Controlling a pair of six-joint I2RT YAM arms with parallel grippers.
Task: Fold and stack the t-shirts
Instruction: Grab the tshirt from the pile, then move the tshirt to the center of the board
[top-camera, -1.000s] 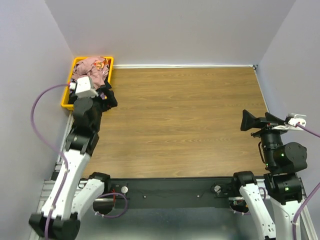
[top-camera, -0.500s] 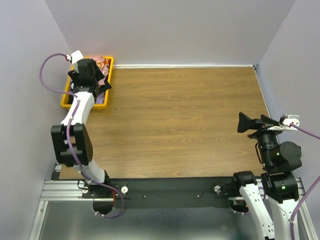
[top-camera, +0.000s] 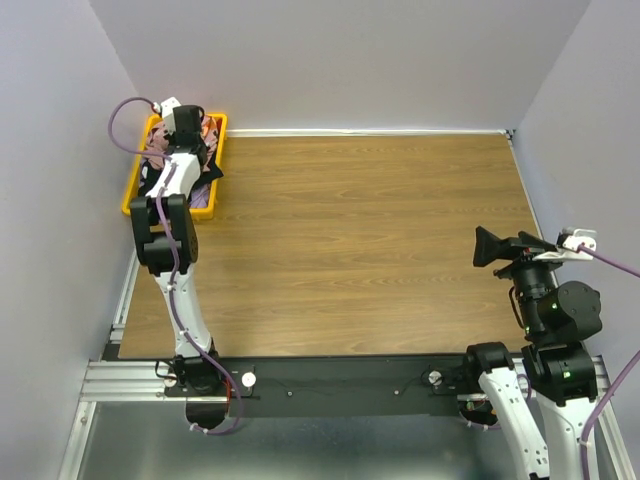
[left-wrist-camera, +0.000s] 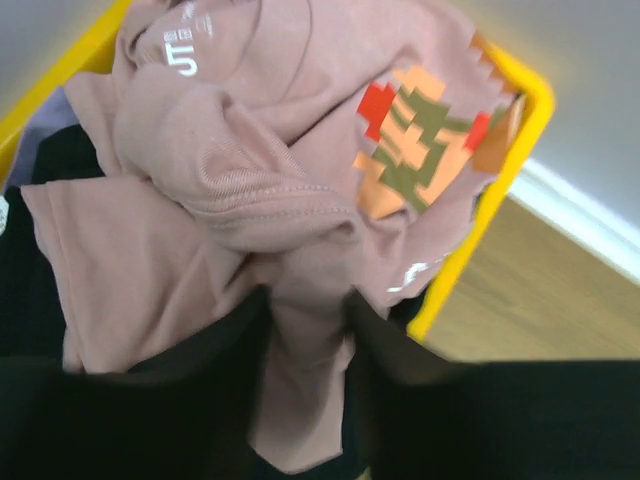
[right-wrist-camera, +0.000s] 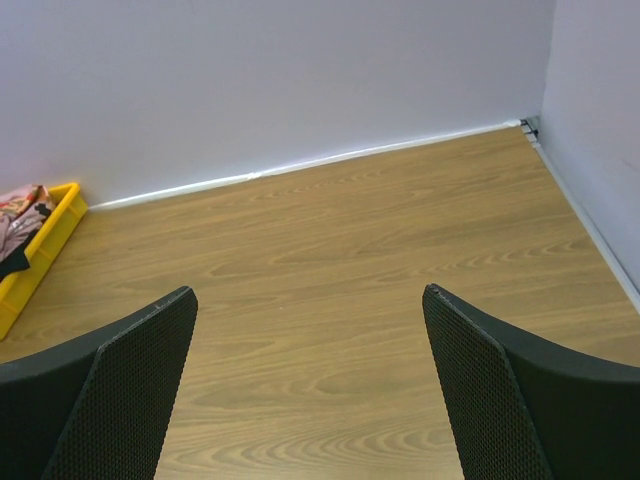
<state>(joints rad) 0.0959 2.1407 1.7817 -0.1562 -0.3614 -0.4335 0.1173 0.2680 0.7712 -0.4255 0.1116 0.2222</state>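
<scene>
**Left wrist view: fingers straddle pink tee in yellow bin**

A yellow bin (left-wrist-camera: 521, 128) at the table's far left corner holds a crumpled dusty pink t-shirt (left-wrist-camera: 230, 160), its pixel-art figure facing up near the bin's right rim. Black t-shirts (left-wrist-camera: 30, 290) lie under and beside it. The left gripper (left-wrist-camera: 305, 335) is down in the pile, its two dark fingers (left-wrist-camera: 200, 375) partway apart on either side of a hanging fold of the pink cloth. The cloth fills the gap between them and touches both, but whether they truly pinch it cannot be told.

Seen from the top camera, the left arm reaches far forward along the left edge of the wooden table (top-camera: 360, 230), its wrist over the bin (top-camera: 129, 196). The right gripper (right-wrist-camera: 308, 292) hangs above bare wood near the table's right side, well apart from the bin, fingers spread wide and holding nothing.
</scene>
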